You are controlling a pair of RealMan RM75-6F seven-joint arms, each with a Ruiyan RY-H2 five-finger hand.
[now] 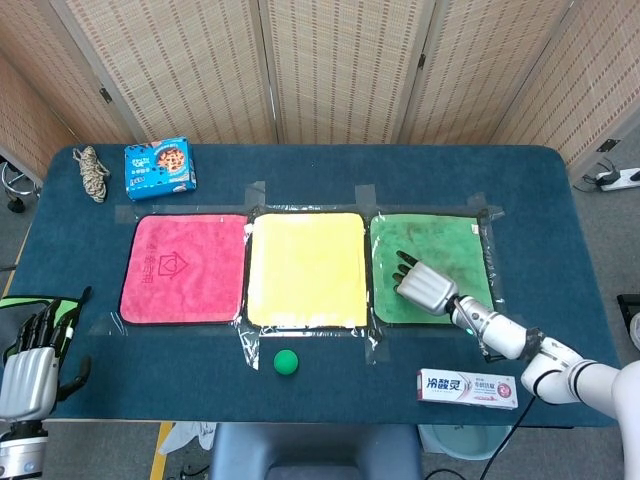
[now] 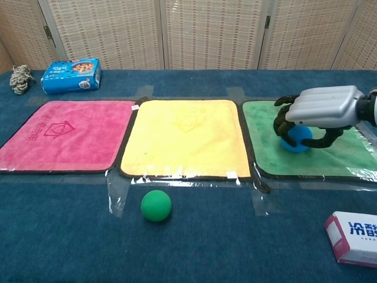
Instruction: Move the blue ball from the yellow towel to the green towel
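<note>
Counting from the green towel point(image 2: 330, 154), three towels lie side by side on the tabletop point(image 2: 194, 247): green, yellow towel point(image 2: 185, 138), pink towel point(image 2: 59, 134). One blue ball point(image 2: 297, 139) is on the green towel, pushed along by the curled fingers of the right robot hand point(image 2: 321, 115), palm down. One green ball point(image 2: 156, 205) lies on open tabletop before the yellow towel. The left robot hand point(image 1: 30, 360) rests beside the tabletop edge, fingers spread, holding nothing.
</note>
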